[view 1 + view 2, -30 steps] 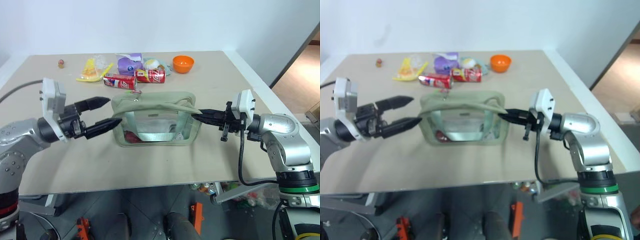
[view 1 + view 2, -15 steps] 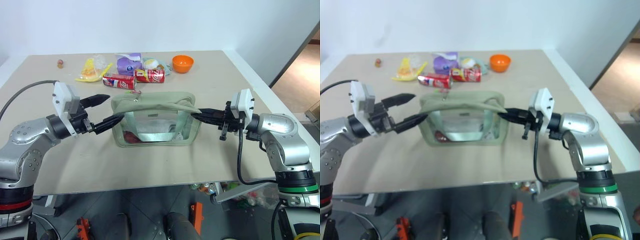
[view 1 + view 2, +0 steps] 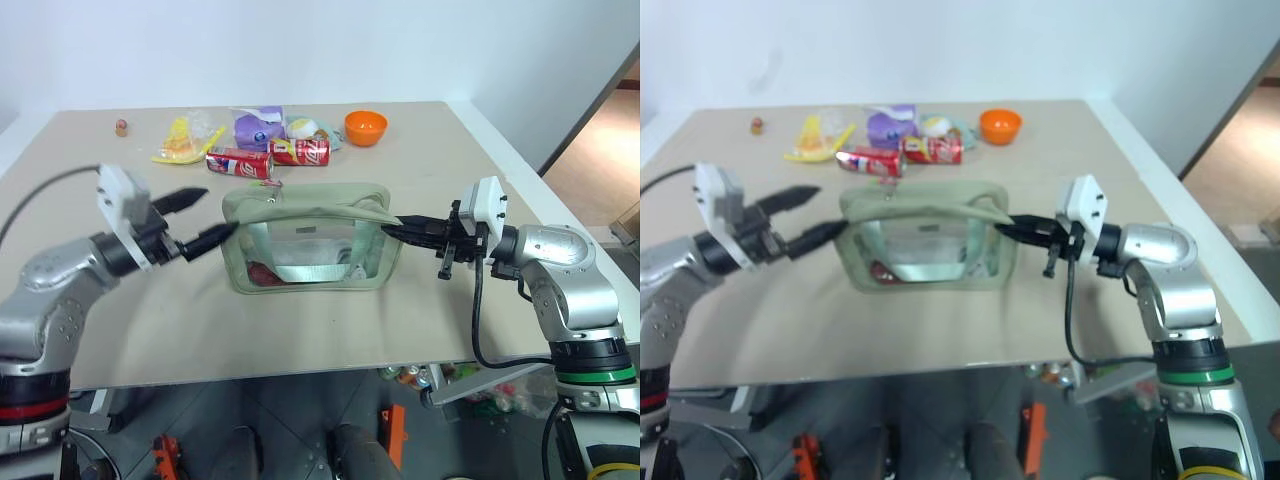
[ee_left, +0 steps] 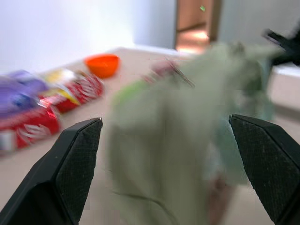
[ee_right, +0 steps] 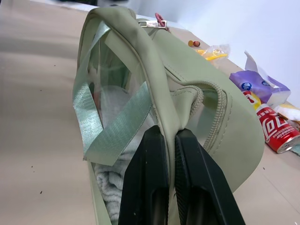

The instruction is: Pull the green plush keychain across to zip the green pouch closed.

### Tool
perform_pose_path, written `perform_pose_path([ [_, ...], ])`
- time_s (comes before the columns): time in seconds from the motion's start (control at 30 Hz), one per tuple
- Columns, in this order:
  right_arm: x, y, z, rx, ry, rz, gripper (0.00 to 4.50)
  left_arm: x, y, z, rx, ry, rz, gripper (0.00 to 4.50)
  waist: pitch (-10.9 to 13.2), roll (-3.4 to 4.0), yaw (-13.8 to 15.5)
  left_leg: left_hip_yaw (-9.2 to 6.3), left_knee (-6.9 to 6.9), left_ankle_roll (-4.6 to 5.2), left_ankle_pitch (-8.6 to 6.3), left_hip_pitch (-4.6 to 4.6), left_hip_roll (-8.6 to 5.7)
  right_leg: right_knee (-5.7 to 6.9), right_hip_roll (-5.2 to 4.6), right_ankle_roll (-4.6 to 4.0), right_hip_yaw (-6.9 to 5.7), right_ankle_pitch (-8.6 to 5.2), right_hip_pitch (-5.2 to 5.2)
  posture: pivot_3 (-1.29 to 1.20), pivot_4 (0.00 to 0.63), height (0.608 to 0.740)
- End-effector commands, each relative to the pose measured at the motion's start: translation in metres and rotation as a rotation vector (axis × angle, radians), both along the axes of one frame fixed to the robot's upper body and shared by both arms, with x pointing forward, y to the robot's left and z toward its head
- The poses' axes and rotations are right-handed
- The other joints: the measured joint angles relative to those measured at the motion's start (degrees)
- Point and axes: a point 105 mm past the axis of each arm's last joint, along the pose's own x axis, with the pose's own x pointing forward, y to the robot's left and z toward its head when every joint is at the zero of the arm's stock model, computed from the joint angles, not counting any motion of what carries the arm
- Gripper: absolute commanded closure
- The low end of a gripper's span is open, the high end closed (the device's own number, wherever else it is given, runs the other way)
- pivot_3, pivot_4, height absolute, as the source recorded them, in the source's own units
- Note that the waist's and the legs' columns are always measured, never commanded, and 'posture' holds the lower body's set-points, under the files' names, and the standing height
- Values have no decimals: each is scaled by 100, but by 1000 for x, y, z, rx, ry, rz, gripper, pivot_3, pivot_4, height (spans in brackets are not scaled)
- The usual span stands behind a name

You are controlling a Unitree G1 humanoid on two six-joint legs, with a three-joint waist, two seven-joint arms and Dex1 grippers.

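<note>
**Q:** Where is the pouch?

**A:** The pouch (image 3: 305, 235) stands upright near the middle of the table (image 3: 300, 320). Its clear side faces the near edge, and a pale strap crosses that side. The zip runs along the top. A zipper pull with a small pink ring (image 5: 160, 20) sits at the top corner toward the table's left edge. The keychain (image 4: 130, 91) appears as a blurred lime-green patch at that same end; its exact attachment cannot be told.

**Q:** How do the grippers stand?

**A:** The right gripper (image 3: 395, 228) is level at the pouch's right end. Its fingers (image 5: 150, 178) are clenched on a fold of the pouch's fabric beside the zip. The left gripper (image 3: 215, 213) is at the pouch's left end with its fingers spread wide and grasping nothing. The lower fingertip is just beside the pouch's left wall; whether it touches is not clear.

**Q:** What lies beyond?

**A:** Toward the far edge lie two red cans (image 3: 240, 162) on their sides, just behind the pouch. Behind them are a purple packet (image 3: 258, 127), a yellow packet (image 3: 180, 140) and an orange bowl (image 3: 366, 127). A small object (image 3: 121, 127) lies near the far left corner.
</note>
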Motion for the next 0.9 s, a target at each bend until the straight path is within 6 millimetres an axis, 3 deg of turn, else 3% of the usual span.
perform_pose_path([
  [0.03,-2,5,9,-8,-47,21,4437,13,14,17,26,-67,20,0,0,0,6,0,0,0,0,0,0,0,0,0,0,0,0,0,150,740],
  [0.17,-3,8,11,-4,-59,23,4437,39,18,21,48,-89,15,0,0,0,10,4,0,0,0,-1,-1,-2,0,2,1,0,-1,0,150,740],
  [0.33,-6,11,17,2,-78,24,4437,66,5,15,99,-91,-53,0,0,0,11,3,-1,0,0,-7,-1,-1,3,3,0,-1,-4,0,150,740],
  [0.5,-8,8,17,-4,-83,9,4437,82,-1,21,108,-114,-67,0,0,0,-2,2,-2,1,-1,-18,0,-1,7,3,1,-2,-16,0,150,740],
  [0.7,-10,5,16,-7,-80,-9,4437,81,-16,-4,201,-46,-201,0,0,0,8,1,-2,1,-2,-25,0,0,7,5,1,-4,-19,0,150,740],
  [0.9,-10,4,14,0,-74,-19,4437,69,-34,-6,221,2,-374,0,0,0,8,0,2,1,-1,-24,-1,1,7,6,1,-3,-17,0,150,740],
])
